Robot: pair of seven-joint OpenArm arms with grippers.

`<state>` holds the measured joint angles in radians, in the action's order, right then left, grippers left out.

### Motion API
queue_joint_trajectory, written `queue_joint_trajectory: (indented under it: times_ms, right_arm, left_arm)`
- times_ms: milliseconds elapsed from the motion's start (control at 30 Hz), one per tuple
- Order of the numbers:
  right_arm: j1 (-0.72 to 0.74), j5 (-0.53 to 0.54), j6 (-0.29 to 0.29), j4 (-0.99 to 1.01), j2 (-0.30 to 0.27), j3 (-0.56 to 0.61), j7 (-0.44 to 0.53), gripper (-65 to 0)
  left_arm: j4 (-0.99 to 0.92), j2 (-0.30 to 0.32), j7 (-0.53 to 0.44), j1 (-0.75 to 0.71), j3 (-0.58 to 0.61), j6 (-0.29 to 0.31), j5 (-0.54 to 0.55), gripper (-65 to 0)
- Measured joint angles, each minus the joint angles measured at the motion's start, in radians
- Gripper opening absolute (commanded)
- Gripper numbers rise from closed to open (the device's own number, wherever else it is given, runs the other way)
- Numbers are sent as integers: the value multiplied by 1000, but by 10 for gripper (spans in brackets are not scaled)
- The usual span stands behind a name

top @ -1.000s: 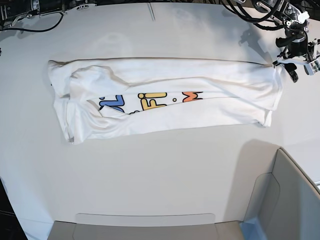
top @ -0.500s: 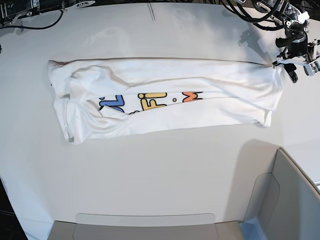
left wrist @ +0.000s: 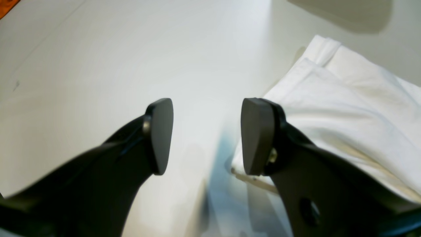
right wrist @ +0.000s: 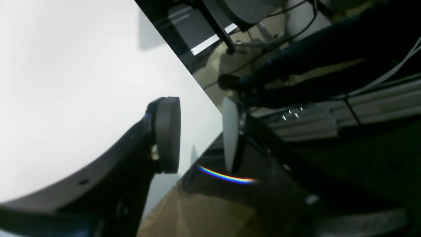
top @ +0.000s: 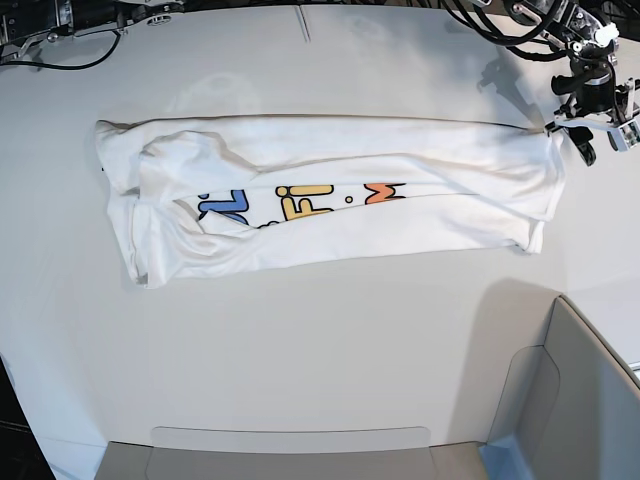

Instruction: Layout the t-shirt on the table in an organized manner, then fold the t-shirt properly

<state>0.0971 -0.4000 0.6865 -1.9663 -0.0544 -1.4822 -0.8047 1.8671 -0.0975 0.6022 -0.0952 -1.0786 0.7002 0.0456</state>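
T-shirt (top: 330, 195) fabric lies as a long band across the middle of the table (top: 300, 340), both long sides folded inward so only a strip of the coloured print shows. The left gripper (left wrist: 205, 136) hovers just beside the band's end with its jaws apart and empty, one pad (left wrist: 255, 135) over the cloth's corner, while the right gripper (right wrist: 200, 135) hangs over the table's edge, well clear of the shirt, its jaws parted on nothing. The lengthwise fold looks done, so the next move probably calls for pinching this end and carrying it across to halve the band.
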Motion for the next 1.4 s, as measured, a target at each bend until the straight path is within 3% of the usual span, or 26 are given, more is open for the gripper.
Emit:
queue_joint_trajectory:
  times_ms: [100,233,600,767,900,1400]
  right_arm:
    - [-2,-15,0,0,5,-1,0,-508]
    - [-2,-15,0,0,5,-1,0,-650]
    - [55,-24,0,0,25,-5,-11,-650]
    - [116,-50,0,-17,24,0,85,-650]
    - [113,-114,0,-17,29,-5,68,-650]
    - [89,-81,0,-24,10,-3,69,-650]
  left_arm:
    - [0,0,0,-2,0,0,0,-332]
    - [0,0,0,-2,0,0,0,-332]
    - [0,0,0,0,0,0,0,-332]
    - [0,0,0,0,0,0,0,-332]
    - [0,0,0,0,0,0,0,-332]
    - [0,0,0,1,0,0,0,-332]
